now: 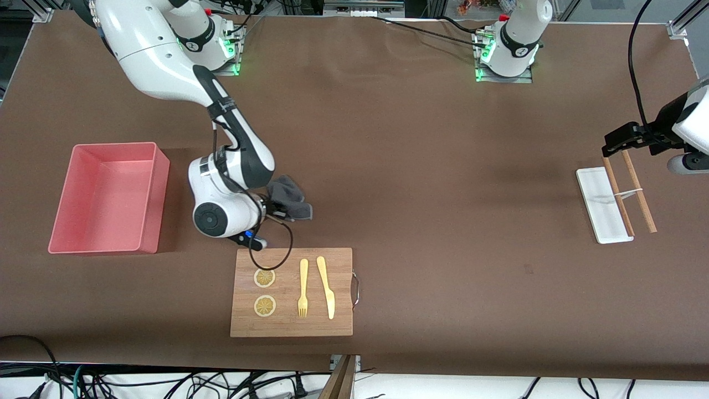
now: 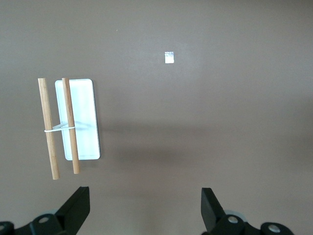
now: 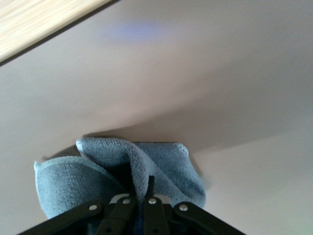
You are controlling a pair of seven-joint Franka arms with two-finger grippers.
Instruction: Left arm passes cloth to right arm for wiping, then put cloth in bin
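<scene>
A: Quick one. Where did I have the cloth (image 1: 289, 198)?

B: Pinched in the right gripper (image 3: 142, 196), fingers pressed together on a fold of it, the rest bunched up around the fingertips. It sat low over the bare brown table (image 1: 421, 166), just beside the edge of the wooden board (image 1: 292, 292) that lies away from the front camera. I couldn't tell from the pictures whether it was pressing the surface or just off it.

A: And the bin (image 1: 108, 198)?

B: Pink tub, open side up, toward the right arm's end of the table, well apart from the cloth. The right wrist sat between the two, so from the fingers the bin lay back past the wrist. Its long axis ran roughly toward and away from the front camera.

A: So which arm did I count as nearer?

B: Right, clearly. The cloth was already in it and the bin sat on its end. I judged the drop-off would mean lifting over the tall near wall before letting go.

A: Left arm?

B: Left gripper (image 2: 144, 210) waited over the table at its own end, fingers spread wide, holding nothing. Below it were the white tray (image 2: 83, 120) and two wooden sticks (image 2: 59, 126) joined by a band, one resting lengthwise along the tray.

A: Board contents?

B: Two lemon slices (image 1: 265, 292), a fork (image 1: 303, 288) and a knife (image 1: 326, 286).
</scene>
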